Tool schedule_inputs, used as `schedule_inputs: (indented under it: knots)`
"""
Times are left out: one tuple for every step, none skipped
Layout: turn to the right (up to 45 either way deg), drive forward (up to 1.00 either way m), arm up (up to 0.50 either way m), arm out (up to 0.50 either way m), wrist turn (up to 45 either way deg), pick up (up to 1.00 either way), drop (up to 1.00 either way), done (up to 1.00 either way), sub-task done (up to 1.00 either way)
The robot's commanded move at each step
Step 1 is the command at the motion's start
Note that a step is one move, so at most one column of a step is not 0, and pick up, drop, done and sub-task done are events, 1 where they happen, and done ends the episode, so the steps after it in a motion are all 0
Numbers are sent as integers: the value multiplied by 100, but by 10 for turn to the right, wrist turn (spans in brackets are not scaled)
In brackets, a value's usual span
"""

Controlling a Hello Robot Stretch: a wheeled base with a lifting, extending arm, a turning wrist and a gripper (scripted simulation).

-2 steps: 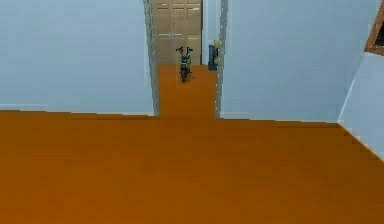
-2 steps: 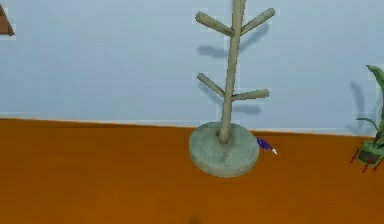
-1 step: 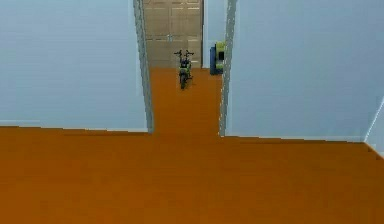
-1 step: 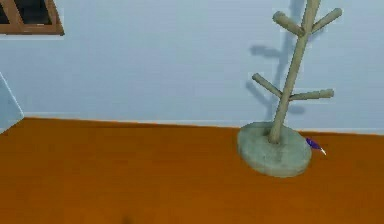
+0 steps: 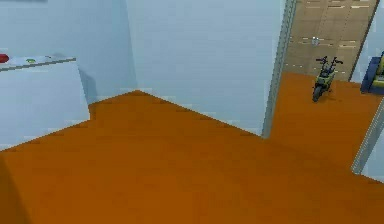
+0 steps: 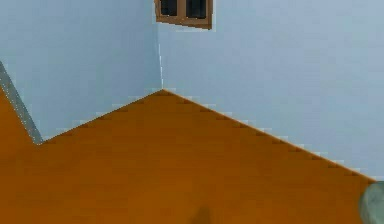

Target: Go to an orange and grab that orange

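Looking across brown floor toward a white counter at the forward view's left, bearing small blobs too tiny for naming. Not being able to tell the orange's place or the gripper's state.

cut-offs and unreadable bits

forward view: white counter runs off the left edge. on its top, a red thing is sliced by that edge, and a greenish blob near it is too small to name. past the doorway, a two-wheeled toy is too small for detail. a blue object is cut by the right edge. wooden doors run off the top.

arm side view: wood-framed window is cropped by the top edge. grey rounded thing in the bottom right corner is mostly out of frame, unidentifiable.
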Motion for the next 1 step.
schedule_inputs:
  knots:
    - [0, 45, 0, 0, 0, 0, 0, 0, 0]
